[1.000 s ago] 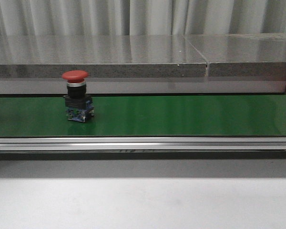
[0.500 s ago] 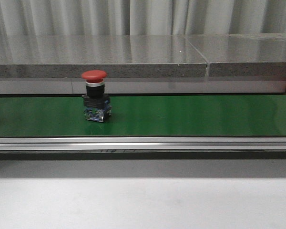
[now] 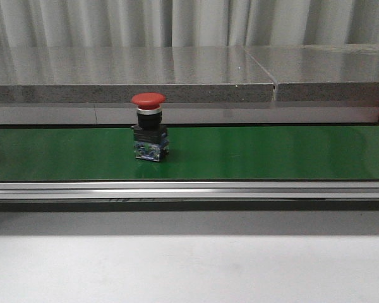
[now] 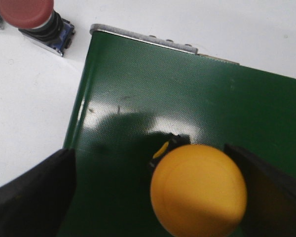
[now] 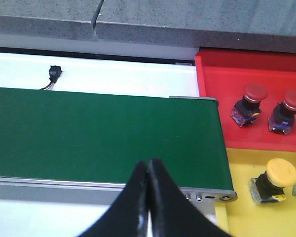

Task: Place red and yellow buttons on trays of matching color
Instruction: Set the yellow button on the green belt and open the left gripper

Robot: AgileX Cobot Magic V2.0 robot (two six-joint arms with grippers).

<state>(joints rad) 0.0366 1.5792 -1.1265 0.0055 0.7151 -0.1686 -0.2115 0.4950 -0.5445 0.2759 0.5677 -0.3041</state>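
Red button (image 3: pixel 149 135) on the green conveyor belt (image 3: pixel 271 151), front view: red mushroom cap, silver collar, black body, blue base, standing upright, left of the belt's middle. No arm near it in that view.

Left wrist view: yellow button (image 4: pixel 198 191) with domed yellow cap, sitting on the belt near its end, between the two dark fingers (image 4: pixel 32 192) of the left gripper (image 4: pixel 153 197). Fingers spread wide; one finger edge looks just beside the cap, contact cannot be told. Another red button (image 4: pixel 29 17) lies on the white table (image 4: pixel 24 98) off the belt's end, tilted.

Right wrist view: right gripper (image 5: pixel 148 195) fingers pressed together, holding nothing, over the belt's near edge close to its end. Beyond that end, red tray (image 5: pixel 222 123) holds two red buttons (image 5: pixel 249 104), side by side. Yellow tray (image 5: pixel 237 217) next to it holds one yellow-capped button (image 5: pixel 274 181), tilted; a second item at the frame edge is too cut off to tell.
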